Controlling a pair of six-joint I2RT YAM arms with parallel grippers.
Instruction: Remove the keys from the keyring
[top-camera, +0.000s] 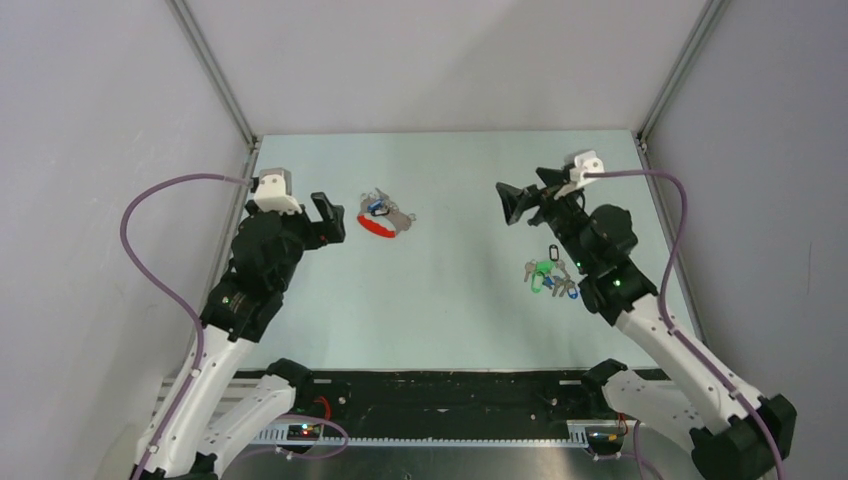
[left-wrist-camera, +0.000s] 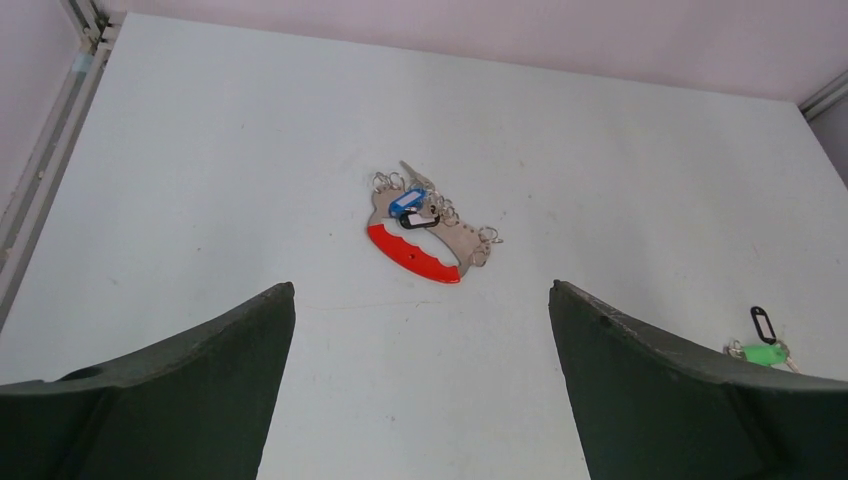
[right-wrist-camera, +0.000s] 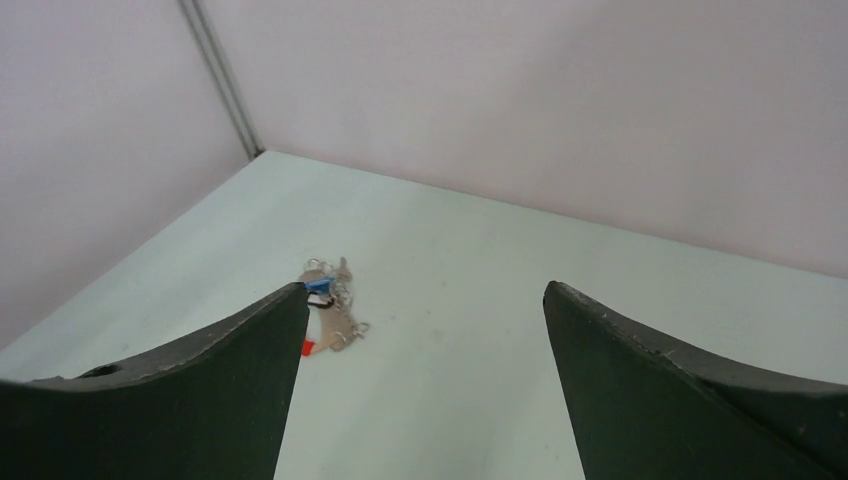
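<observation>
Red along one curved side and bare silver metal along the other: that is the keyring (top-camera: 381, 223). It lies flat on the left half of the surface (top-camera: 450, 320), nearer the far edge than the near one. My left gripper (top-camera: 328, 217) hangs just beside it on the left-edge side, fingers (left-wrist-camera: 160, 400) spread wide with nothing between them. My right gripper (top-camera: 515, 205) is raised over the right half, well apart from the keyring. Its fingers (right-wrist-camera: 720, 400) are also parted and empty.

The keys (left-wrist-camera: 412, 190) are bunched at one end of the keyring. A blue tag (left-wrist-camera: 407, 201) and a black tag (left-wrist-camera: 419, 221) lie over the metal part, and a plain silver blade pokes out toward the far edge. Small rings (left-wrist-camera: 487, 236) fringe the far side.

The keyring's long axis runs roughly along the far edge with a slight slant. The red back faces the near edge and the ringed side faces away.

I judge it light and stiff, and likely to skate on this smooth surface. The keys look loose and will probably swing and jangle once lifted. The red band seems the best anchor: broad and probably less slippery than the metal. I would pinch it across its width with my left gripper. My right gripper could then take the blue tag, a part thick enough to grasp, and work it along its ring.

A separate green-tagged bunch (top-camera: 547, 276) lies near the right edge, beside my right arm.
</observation>
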